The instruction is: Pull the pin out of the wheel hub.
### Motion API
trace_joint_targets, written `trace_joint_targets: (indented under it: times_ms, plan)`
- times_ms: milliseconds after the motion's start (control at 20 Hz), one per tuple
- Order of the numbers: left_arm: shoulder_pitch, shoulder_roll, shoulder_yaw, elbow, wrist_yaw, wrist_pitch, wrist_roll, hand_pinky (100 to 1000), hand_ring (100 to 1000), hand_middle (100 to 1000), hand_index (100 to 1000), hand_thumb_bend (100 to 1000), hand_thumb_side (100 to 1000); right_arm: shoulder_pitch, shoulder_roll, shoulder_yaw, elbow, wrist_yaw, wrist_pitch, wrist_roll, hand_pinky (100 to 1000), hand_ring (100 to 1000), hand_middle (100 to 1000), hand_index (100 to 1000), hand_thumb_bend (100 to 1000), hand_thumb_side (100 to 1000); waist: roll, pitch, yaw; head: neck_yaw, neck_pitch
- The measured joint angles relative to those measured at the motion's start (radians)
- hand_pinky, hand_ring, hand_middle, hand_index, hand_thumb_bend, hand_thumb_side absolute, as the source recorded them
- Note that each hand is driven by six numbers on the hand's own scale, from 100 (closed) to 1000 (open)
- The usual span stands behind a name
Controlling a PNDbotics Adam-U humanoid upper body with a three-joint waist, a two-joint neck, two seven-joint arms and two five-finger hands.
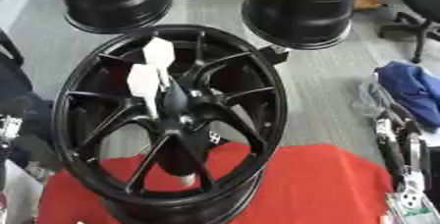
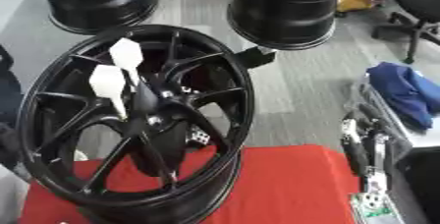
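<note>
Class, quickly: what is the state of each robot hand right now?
Left robot hand: cannot be told.
Right robot hand: open, holding nothing.

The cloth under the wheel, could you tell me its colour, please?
Red cloth, clearest in the left eye view.

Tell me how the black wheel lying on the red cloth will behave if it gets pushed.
The black wheel lies flat, face up, so a sideways push would likely slide it. Lying flat on the red cloth, it would not roll. It looks rigid and probably heavy, so it should not flex.
</note>
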Motion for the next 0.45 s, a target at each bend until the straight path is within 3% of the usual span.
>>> trace_joint_targets:
  times_ms: [450]
  plan:
    - [0.0, -0.003, -0.003, 0.0, 0.0, 0.0, 0.0, 586, 678, 654, 692, 719, 649, -0.002, 0.0, 0.012, -0.011, 0.007, 0.0, 0.001, 707, 793, 928, 864, 100, 692, 0.0, 0.003, 0.004, 0.015, 0.003]
